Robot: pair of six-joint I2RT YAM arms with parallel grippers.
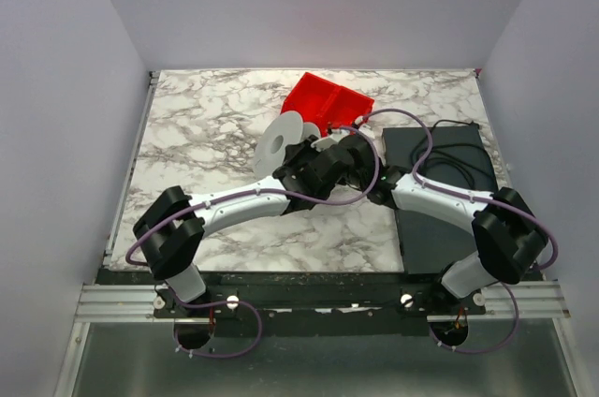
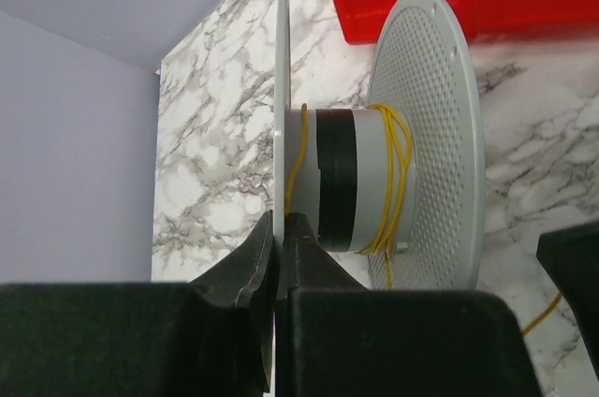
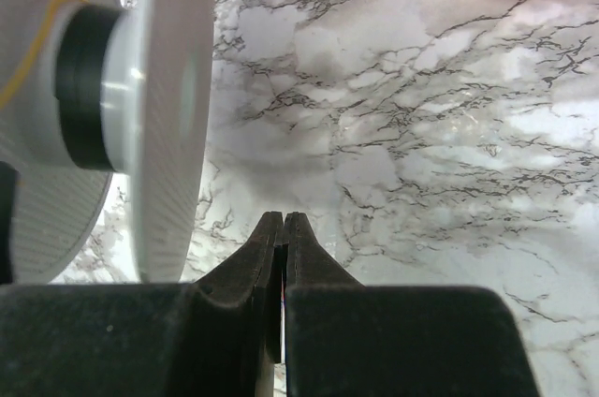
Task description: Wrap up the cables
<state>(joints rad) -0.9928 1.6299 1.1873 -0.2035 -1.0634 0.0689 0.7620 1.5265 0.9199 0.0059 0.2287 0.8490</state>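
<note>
A white spool (image 1: 279, 141) is held up above the marble table. In the left wrist view its thin near flange (image 2: 282, 88) runs between my left fingers, and my left gripper (image 2: 281, 220) is shut on that flange's rim. Thin yellow cable (image 2: 401, 168) is looped a few times round the grey hub, which has a black band (image 2: 335, 172); a loose strand (image 2: 543, 315) trails off at the lower right. My right gripper (image 3: 284, 218) is shut just right of the spool (image 3: 159, 107), low over the table; no wire shows between its tips.
A red bin (image 1: 329, 100) sits just behind the spool. A black mat (image 1: 440, 200) with a thicker black cord (image 1: 460, 159) on it lies at the right. Both arms crowd the table's middle (image 1: 328, 168). Bare marble (image 1: 201, 125) lies at the left.
</note>
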